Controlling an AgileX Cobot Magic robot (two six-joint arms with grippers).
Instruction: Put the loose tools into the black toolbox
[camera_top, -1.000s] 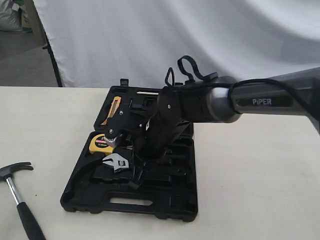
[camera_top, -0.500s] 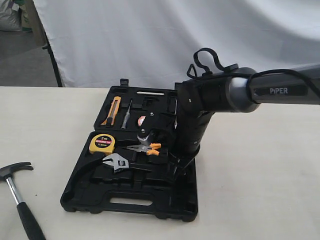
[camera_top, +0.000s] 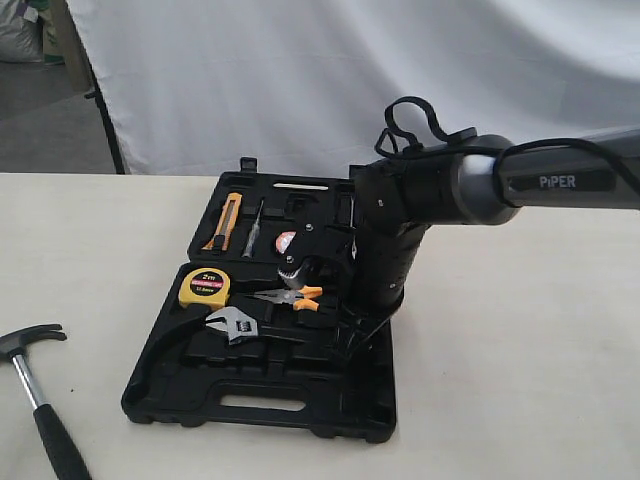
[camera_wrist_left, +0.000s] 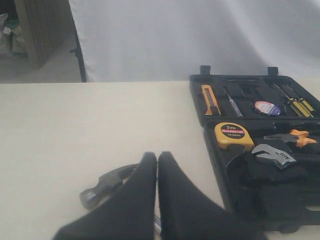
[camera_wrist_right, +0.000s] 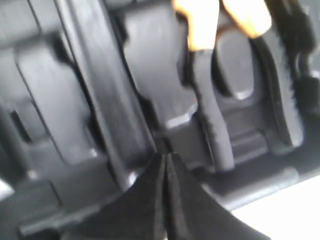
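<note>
R hand (camera_wrist_right: 165, 161) closed, empty, low in toolbox (camera_top: 255, 405): may snag it on lift. L hand (camera_wrist_left: 157, 159) closed, empty, near hammer (camera_wrist_left: 107, 182).

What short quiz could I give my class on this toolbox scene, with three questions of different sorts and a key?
1. True or false: the claw hammer lies inside the black toolbox.
2. Which tool lies next to the yellow tape measure in the box? A) adjustable wrench B) saw C) drill
3. Fill in: the jaws of the right gripper are ____ (open or shut).
Key: 1 false, it lies on the table outside the box; 2 A; 3 shut.
</note>
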